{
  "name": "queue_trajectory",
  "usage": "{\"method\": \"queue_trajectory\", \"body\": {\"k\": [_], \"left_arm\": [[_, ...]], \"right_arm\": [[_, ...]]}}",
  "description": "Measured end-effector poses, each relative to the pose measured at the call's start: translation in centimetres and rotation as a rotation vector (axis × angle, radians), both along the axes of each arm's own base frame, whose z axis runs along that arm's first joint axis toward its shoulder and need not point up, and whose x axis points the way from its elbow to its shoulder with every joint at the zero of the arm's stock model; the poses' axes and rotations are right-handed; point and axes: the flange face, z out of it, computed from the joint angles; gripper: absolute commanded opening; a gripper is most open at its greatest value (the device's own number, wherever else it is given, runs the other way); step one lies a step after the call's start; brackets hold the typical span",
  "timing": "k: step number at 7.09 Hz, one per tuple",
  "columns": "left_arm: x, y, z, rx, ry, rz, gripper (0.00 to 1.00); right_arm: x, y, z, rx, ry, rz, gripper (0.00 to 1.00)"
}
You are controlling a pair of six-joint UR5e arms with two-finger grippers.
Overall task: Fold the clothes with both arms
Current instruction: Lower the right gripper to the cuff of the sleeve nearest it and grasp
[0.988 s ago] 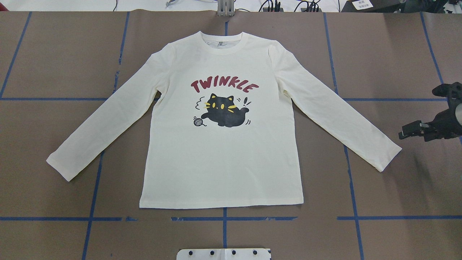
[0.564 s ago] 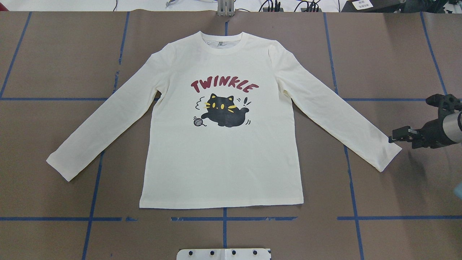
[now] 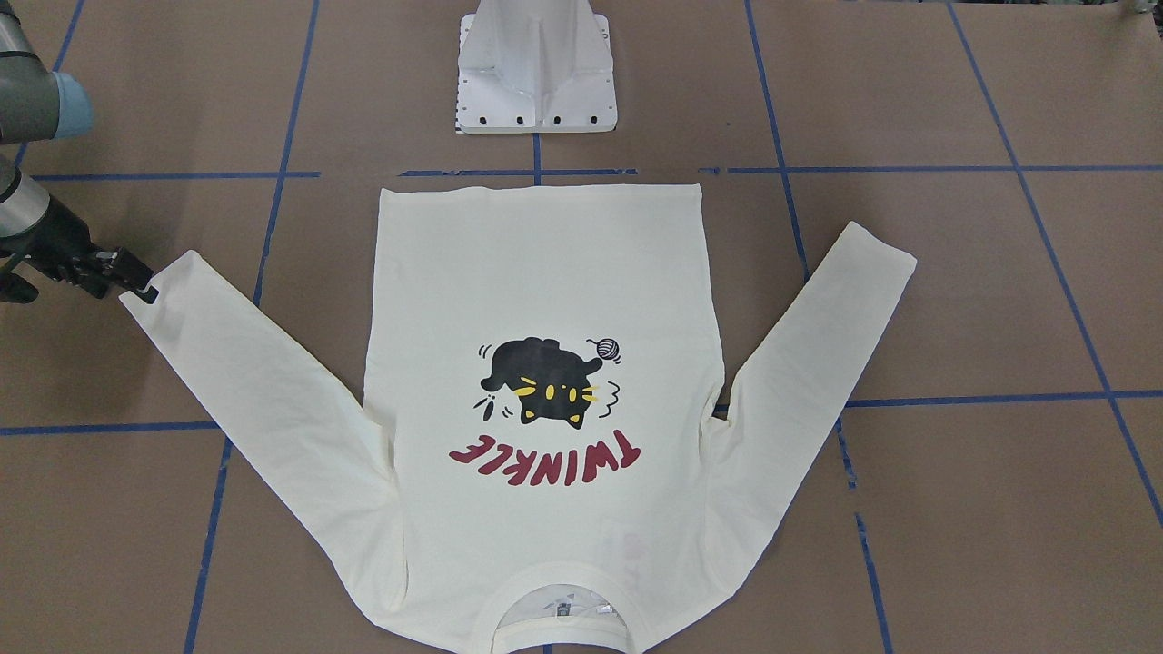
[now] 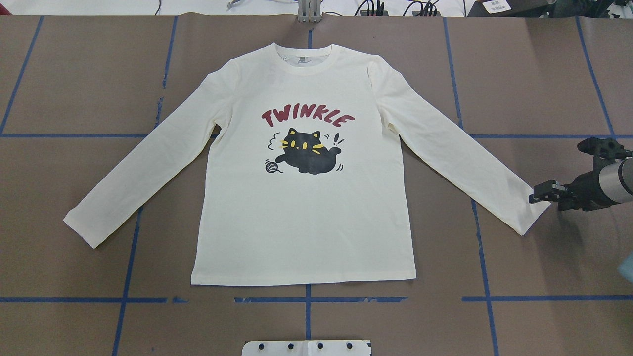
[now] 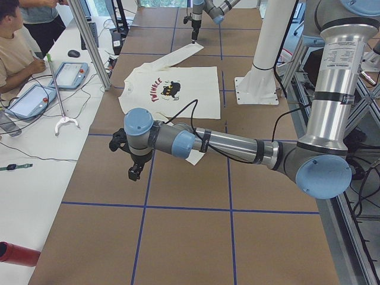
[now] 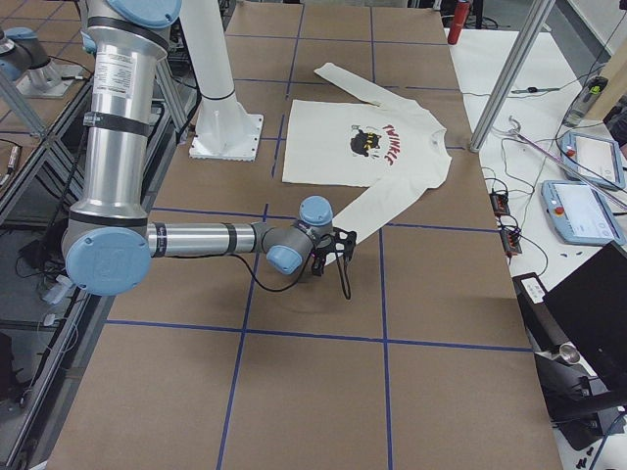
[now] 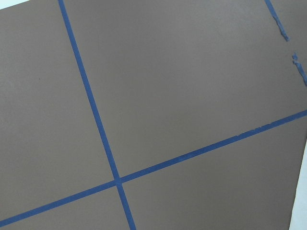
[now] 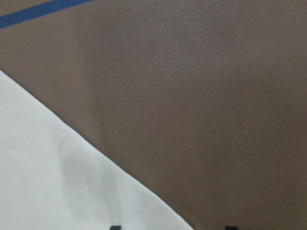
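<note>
At the right cuff (image 4: 533, 216), far from centre: right gripper (image 4: 534, 194) low, fingers (image 8: 115, 227) spread, holding nothing, sleeve edge between the tips. Cream shirt (image 4: 301, 222) flat, print up, mid-counter (image 4: 74, 74), sleeves splayed. Best to pinch both cloth layers at the cuff and lift only slightly. Left gripper (image 5: 135, 172) well off the cloth; cannot tell its fingers' state.

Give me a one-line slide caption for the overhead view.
Cream cat-print shirt spread flat on the brown table, right gripper at one sleeve cuff.
</note>
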Motion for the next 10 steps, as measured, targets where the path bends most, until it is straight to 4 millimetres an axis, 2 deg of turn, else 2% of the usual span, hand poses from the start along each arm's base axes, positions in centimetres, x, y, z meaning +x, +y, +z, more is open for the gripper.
{"method": "queue_trajectory", "body": {"k": [3,5,10], "left_arm": [[0.0,0.0,0.1,-0.003,0.0,0.0,1.0],[0.0,0.1,0.2,-0.003,0.0,0.0,1.0],[0.0,0.1,0.0,-0.001,0.0,0.0,1.0]], "right_arm": [[0.1,0.3,0.2,-0.006,0.0,-0.002,0.0],[0.0,0.1,-0.7,0.006,-0.014,-0.007,0.0],[-0.4,0.1,-6.9,0.069,-0.107,-0.032,0.0]]}}
